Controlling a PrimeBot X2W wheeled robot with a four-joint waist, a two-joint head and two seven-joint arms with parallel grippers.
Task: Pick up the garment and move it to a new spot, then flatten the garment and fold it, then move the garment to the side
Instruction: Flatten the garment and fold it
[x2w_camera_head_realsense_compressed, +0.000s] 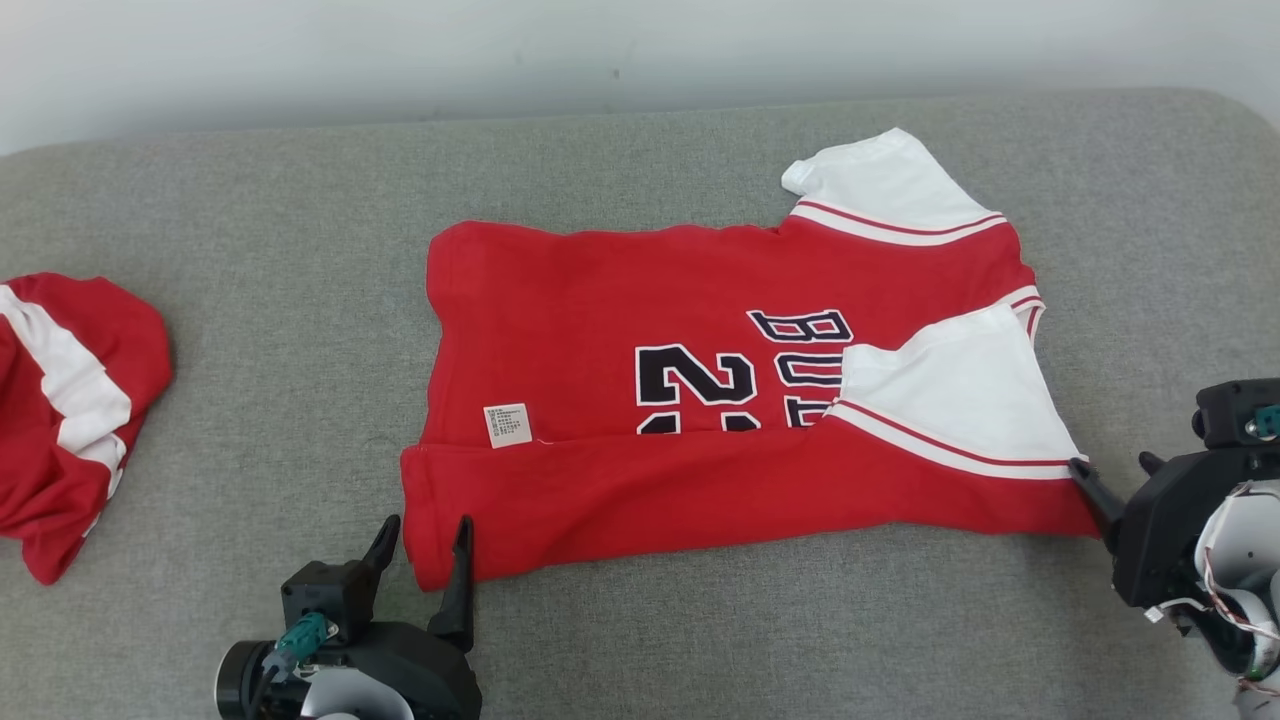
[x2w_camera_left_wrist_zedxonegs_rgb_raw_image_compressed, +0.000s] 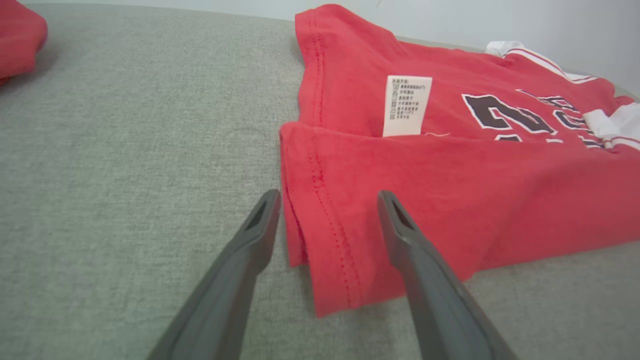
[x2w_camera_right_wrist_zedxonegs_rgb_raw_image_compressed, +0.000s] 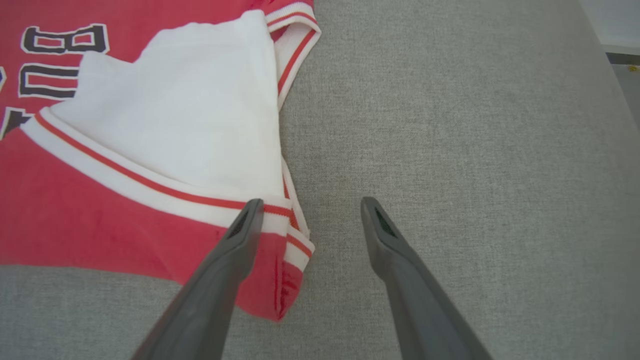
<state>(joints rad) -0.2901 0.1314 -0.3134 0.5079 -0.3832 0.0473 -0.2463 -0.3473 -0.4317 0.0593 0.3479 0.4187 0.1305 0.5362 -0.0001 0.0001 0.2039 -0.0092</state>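
A red jersey (x2w_camera_head_realsense_compressed: 600, 290) with white sleeves and black lettering lies spread across the grey cushioned surface (x2w_camera_head_realsense_compressed: 250, 250), its near long edge folded up over the body. A white care label (x2w_camera_head_realsense_compressed: 507, 424) shows at that fold. My left gripper (x2w_camera_head_realsense_compressed: 428, 525) is open at the jersey's near left corner; in the left wrist view its fingers straddle the hem corner of the jersey (x2w_camera_left_wrist_zedxonegs_rgb_raw_image_compressed: 450, 190). My right gripper (x2w_camera_head_realsense_compressed: 1112, 465) is open at the near right corner. In the right wrist view one finger (x2w_camera_right_wrist_zedxonegs_rgb_raw_image_compressed: 245, 230) lies over the striped sleeve edge of the jersey (x2w_camera_right_wrist_zedxonegs_rgb_raw_image_compressed: 100, 220), the other over bare cushion.
A second red and white garment (x2w_camera_head_realsense_compressed: 70, 400) lies bunched at the far left edge, also seen in the left wrist view's corner as red cloth (x2w_camera_left_wrist_zedxonegs_rgb_raw_image_compressed: 17, 35). A pale wall (x2w_camera_head_realsense_compressed: 640, 50) rises behind the surface. Bare grey fabric surrounds the jersey on all sides.
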